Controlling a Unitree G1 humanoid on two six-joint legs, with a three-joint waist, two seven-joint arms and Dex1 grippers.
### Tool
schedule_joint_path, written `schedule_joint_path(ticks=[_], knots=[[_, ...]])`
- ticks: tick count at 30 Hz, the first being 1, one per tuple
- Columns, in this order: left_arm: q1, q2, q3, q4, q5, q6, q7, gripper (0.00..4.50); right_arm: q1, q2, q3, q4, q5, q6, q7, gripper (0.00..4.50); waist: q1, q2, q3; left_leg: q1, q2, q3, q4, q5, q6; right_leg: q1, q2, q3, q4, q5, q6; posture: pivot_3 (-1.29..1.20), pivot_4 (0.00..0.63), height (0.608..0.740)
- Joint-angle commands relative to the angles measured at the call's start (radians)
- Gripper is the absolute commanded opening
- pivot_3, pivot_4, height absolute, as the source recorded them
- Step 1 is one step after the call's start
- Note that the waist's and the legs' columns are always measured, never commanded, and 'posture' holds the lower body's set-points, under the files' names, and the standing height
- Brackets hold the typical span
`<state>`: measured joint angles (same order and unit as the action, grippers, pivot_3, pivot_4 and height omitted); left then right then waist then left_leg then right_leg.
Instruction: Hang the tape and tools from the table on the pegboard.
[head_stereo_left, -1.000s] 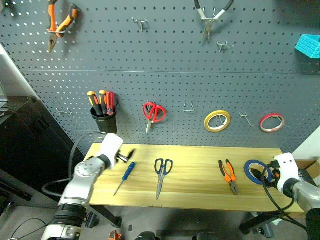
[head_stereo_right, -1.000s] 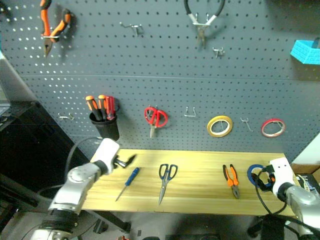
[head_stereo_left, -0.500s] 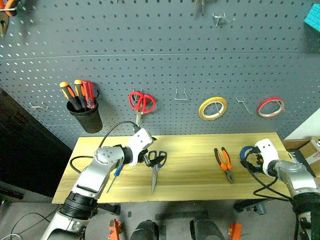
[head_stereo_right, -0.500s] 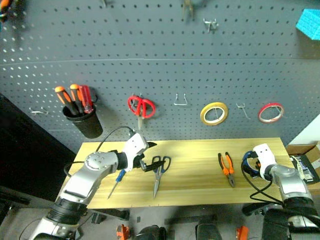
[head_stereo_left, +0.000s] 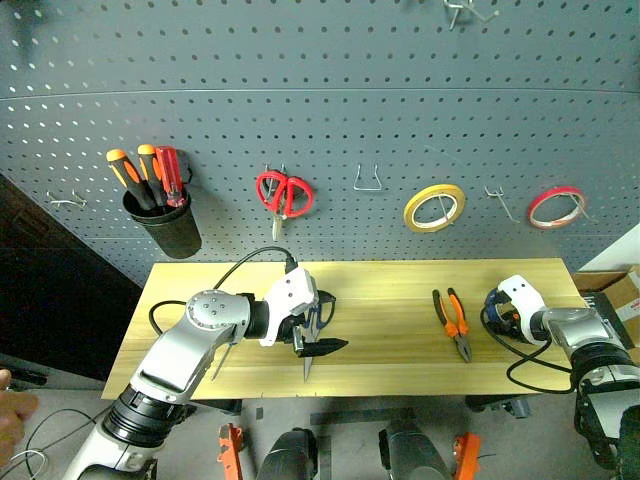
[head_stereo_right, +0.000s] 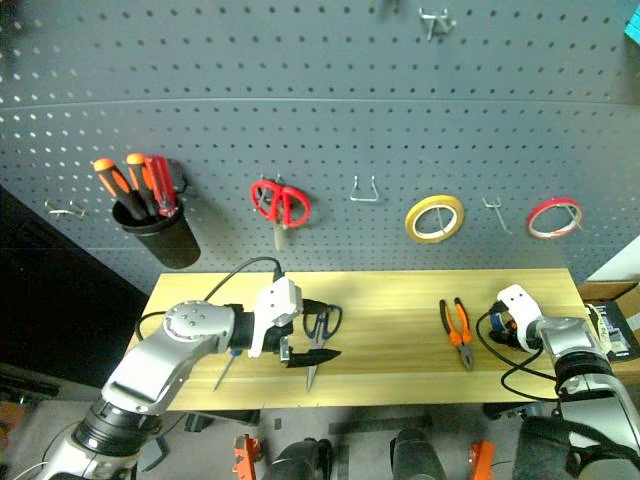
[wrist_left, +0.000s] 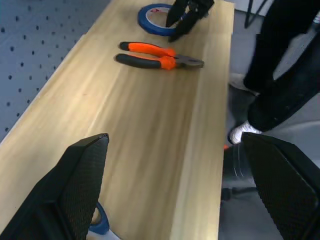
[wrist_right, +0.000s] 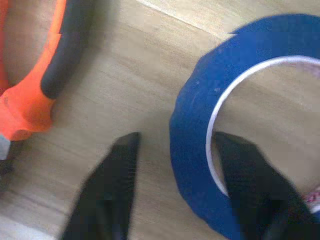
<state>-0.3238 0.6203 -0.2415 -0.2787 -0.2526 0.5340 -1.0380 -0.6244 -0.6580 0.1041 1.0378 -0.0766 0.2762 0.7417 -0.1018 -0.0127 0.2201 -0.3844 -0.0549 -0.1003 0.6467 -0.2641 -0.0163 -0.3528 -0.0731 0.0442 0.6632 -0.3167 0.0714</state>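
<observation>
The blue tape lies flat near the right end of the table. My right gripper stands open over the tape, one finger inside the hole and the other outside the ring's wall, with a strip of wood still showing beside it. Left of the tape lie the orange-and-black pliers. My left gripper hovers open over the dark handles of the scissors. The blue screwdriver is largely hidden behind my left arm. Above the table rises the pegboard.
On the pegboard hang red scissors, a yellow tape ring and a red one, plus a black cup of screwdrivers. Bare hooks sit at the middle and between the two rings.
The camera has tilted down. My left gripper swung right from beside the screwdriver to over the scissors. My right gripper came down onto the blue tape and its fingers narrowed around the ring's wall.
</observation>
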Motion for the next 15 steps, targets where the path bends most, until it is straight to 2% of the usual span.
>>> schedule_joint_path(ticks=[1, 3, 7, 12, 15], knots=[[-0.026, -0.004, -0.005, -0.036, -0.024, -0.007, -0.013, 4.50, 0.030, 0.005, 0.025, 0.017, -0.051, -0.049, -0.062, 1.24, 0.003, -0.001, 0.000, 0.000, 0.000, 0.000, 0.000, 0.000, 0.000, 0.000, 0.000, 0.000, 0.000, 0.000, 0.000, -0.09, 0.226, 0.740], [-0.033, -0.014, -0.005, -0.041, -0.043, -0.009, -0.023, 4.50, 0.068, -0.003, 0.029, -0.033, -0.069, -0.086, -0.098, 0.69, 0.006, -0.002, -0.001, 0.000, 0.000, 0.000, 0.000, 0.000, 0.000, 0.000, 0.000, 0.000, 0.000, 0.000, 0.000, -0.10, 0.225, 0.740], [-0.047, -0.030, -0.009, -0.035, -0.047, -0.046, -0.033, 4.50, 0.198, -0.071, -0.042, -0.311, -0.028, -0.071, -0.100, 0.68, 0.015, -0.001, 0.000, 0.000, 0.000, 0.000, 0.000, 0.000, 0.000, 0.000, 0.000, 0.000, 0.000, 0.000, 0.000, -0.12, 0.226, 0.740], [-0.056, -0.050, 0.005, -0.043, -0.074, -0.072, -0.043, 4.50, 0.505, -0.138, -0.254, -0.928, 0.031, 0.101, -0.140, 0.68, 0.019, 0.006, 0.002, -0.010, -0.001, 0.000, 0.001, 0.000, -0.001, -0.008, -0.001, -0.001, 0.001, 0.000, 0.000, -0.13, 0.229, 0.740], [-0.065, -0.072, 0.014, -0.047, -0.093, -0.101, -0.044, 4.50, 0.684, -0.068, -0.385, -1.284, 0.030, 0.193, -0.225, 0.68, 0.014, 0.005, 0.002, -0.017, 0.000, 0.000, 0.002, 0.001, -0.001, -0.016, -0.001, 0.000, 0.003, 0.000, 0.000, -0.15, 0.233, 0.740]])
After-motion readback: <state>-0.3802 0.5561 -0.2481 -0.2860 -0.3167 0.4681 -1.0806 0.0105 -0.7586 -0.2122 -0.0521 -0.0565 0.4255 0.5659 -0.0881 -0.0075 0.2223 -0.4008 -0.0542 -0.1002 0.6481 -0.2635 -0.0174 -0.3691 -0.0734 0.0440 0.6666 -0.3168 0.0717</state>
